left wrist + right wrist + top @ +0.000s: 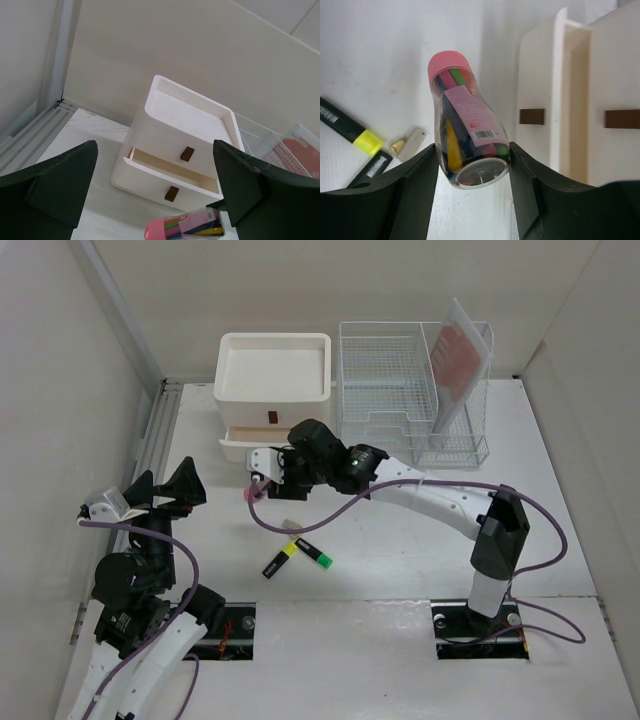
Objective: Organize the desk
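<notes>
Your right gripper [472, 172] clamps a clear, pink-capped bottle [465, 117] of coloured sticks by its wide base, cap pointing away. It is held above the desk [400, 540], just in front of the drawer unit [275, 380], whose lower drawer [150, 180] stands pulled out. Your left gripper [163, 487] hangs released and empty, jaws wide, at the desk's left side. The desk, a flat white top, spreads beneath both arms; two highlighters [312, 554] lie loose on it near the middle. The bottle looks like light, stiff plastic with a smooth, tapering wall, so it may slip toward the narrow end. The broad base, where you hold it, seems the safer purchase. The highlighters are likely light and rigid too; take each across its barrel.
</notes>
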`<state>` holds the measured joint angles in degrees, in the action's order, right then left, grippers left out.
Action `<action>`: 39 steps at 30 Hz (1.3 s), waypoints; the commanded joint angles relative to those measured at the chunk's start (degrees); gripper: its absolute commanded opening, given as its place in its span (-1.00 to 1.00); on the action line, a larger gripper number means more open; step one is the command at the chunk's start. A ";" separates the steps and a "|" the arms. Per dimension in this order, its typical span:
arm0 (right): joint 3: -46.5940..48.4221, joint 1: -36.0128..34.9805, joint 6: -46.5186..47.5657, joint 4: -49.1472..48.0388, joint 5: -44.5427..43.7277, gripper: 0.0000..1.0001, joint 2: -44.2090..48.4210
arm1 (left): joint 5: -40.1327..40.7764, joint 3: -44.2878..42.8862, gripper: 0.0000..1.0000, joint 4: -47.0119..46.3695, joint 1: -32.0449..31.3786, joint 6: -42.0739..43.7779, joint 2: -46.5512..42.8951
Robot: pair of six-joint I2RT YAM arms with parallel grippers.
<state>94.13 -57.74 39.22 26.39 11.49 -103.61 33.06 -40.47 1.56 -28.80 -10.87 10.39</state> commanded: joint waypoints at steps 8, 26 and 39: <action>10.98 6.05 -3.27 -1.96 -3.75 -0.99 4.65 | 0.78 0.13 1.00 -1.91 -0.21 0.59 1.03; 20.13 12.47 -5.74 0.33 0.38 -0.99 -4.58 | 0.78 0.13 1.00 -1.91 -0.21 0.59 1.03; 21.80 12.47 -7.32 0.33 -2.52 -0.99 -9.41 | 0.78 0.13 1.00 -1.91 -0.21 0.59 1.03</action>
<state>112.46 -45.08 33.19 29.67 10.00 -112.27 33.45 -40.47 1.58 -28.80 -10.87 10.92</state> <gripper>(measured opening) 0.598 0.997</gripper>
